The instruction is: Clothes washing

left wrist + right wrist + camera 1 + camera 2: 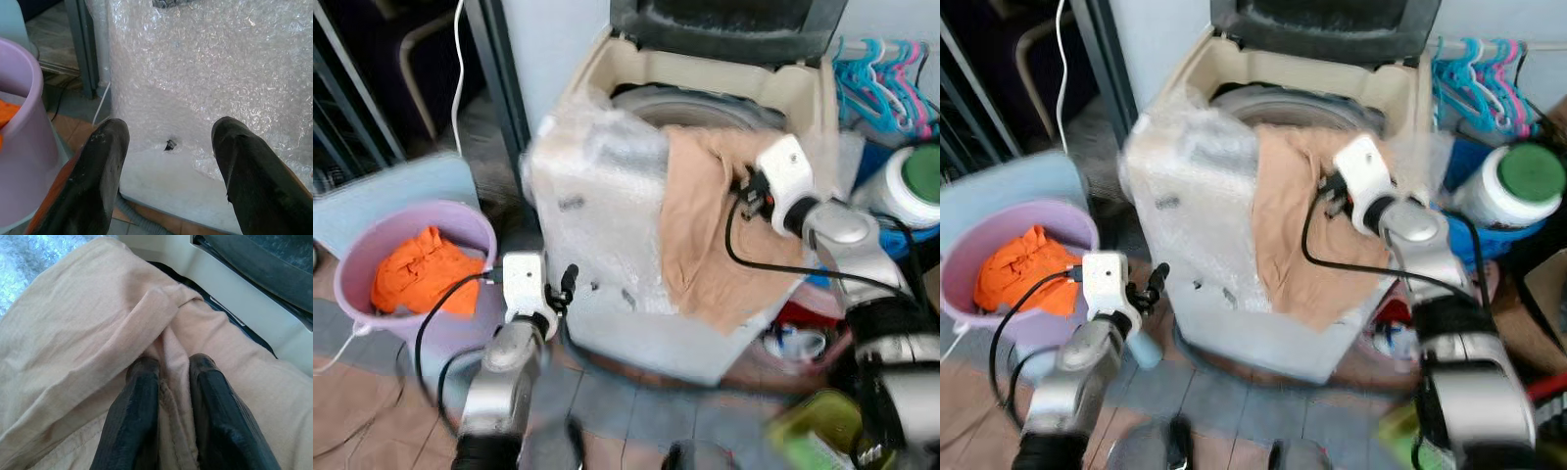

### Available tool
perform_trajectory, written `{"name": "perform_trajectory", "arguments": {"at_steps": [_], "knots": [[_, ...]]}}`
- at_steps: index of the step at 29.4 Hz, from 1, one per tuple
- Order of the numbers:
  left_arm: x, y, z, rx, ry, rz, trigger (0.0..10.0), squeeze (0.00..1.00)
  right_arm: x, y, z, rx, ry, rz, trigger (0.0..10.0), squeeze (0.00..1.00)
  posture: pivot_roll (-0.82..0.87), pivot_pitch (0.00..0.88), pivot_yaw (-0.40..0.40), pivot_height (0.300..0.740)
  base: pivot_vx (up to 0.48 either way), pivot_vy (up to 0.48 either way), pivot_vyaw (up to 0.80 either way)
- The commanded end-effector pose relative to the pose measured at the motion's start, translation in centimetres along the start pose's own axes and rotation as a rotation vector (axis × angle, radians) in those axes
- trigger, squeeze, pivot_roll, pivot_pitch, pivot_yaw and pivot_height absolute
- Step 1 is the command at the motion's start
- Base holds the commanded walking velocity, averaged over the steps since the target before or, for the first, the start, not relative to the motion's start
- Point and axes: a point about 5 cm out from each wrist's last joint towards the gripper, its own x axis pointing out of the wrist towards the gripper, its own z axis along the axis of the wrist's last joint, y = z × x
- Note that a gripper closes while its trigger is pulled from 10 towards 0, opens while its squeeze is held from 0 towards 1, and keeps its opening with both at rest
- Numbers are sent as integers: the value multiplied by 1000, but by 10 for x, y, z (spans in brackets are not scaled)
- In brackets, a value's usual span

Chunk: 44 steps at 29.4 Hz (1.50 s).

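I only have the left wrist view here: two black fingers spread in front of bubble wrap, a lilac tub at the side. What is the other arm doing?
Observer: The right pincer is shut on a fold of the beige garment, which hangs over the washing machine's front edge.
Operator: Is the machine open?
Observer: Yes, its lid stands up at the back, and the drum opening shows behind the garment.
Operator: What is in the lilac tub?
Observer: An orange cloth lies in the lilac tub; the left pincer, open, hangs between the tub and the machine.
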Motion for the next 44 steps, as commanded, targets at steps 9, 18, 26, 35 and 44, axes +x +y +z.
{"name": "perform_trajectory", "arguments": {"at_steps": [9, 18, 26, 35, 44], "knots": [[4, -2, 7, 6, -21, 1, 10000, 0, 19, -26, 81, 18, -244, -35, 0, 0, -64, 73, -4, 740, 0, 0, 0], [-1, 1, 6, 9, -27, 26, 10000, 0, 22, -35, 113, -146, -256, -9, 10000, 1000, -43, 71, -26, 740, 0, 0, 0], [-2, 2, 2, 25, -4, 3, 10000, 0, -20, -53, 12, -86, -17, -26, 10000, 1000, -75, 77, 8, 740, 0, 0, 0], [5, -3, 6, 38, -8, -23, 10000, 0, -22, -16, 11, -50, -125, 15, 10000, 1000, -95, 71, 23, 740, 0, 0, 0], [3, -1, 6, 37, -6, -21, 10000, 0, 0, 47, 19, 54, -207, -129, 10000, 1000, -67, 73, 18, 740, 0, 0, 0]]}}
